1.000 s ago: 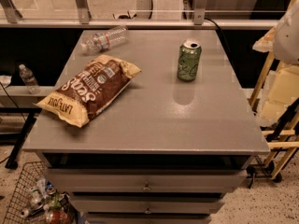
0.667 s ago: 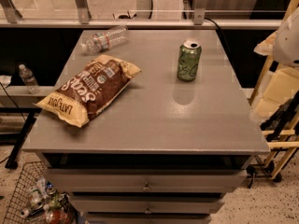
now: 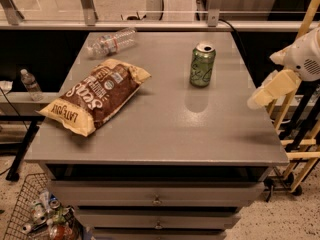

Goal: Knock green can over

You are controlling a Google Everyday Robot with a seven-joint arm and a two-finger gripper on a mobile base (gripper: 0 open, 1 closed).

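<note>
The green can [image 3: 202, 65] stands upright on the grey table [image 3: 165, 124], right of centre toward the back. It is light green with a silver top and dark script. My gripper [image 3: 261, 98] is at the right edge of the frame, over the table's right edge. It hangs from the white arm [image 3: 305, 59]. It is to the right of the can and a little nearer the front, apart from it.
A brown and yellow chip bag [image 3: 97, 96] lies on the table's left half. A clear plastic water bottle [image 3: 111, 42] lies at the back left. A wooden frame [image 3: 300, 114] stands right of the table. A wire basket of cans [image 3: 35, 214] sits on the floor at the lower left.
My gripper has moved left, from beside the table to over its right edge, closer to the can. The can, bag and bottle have not moved.
</note>
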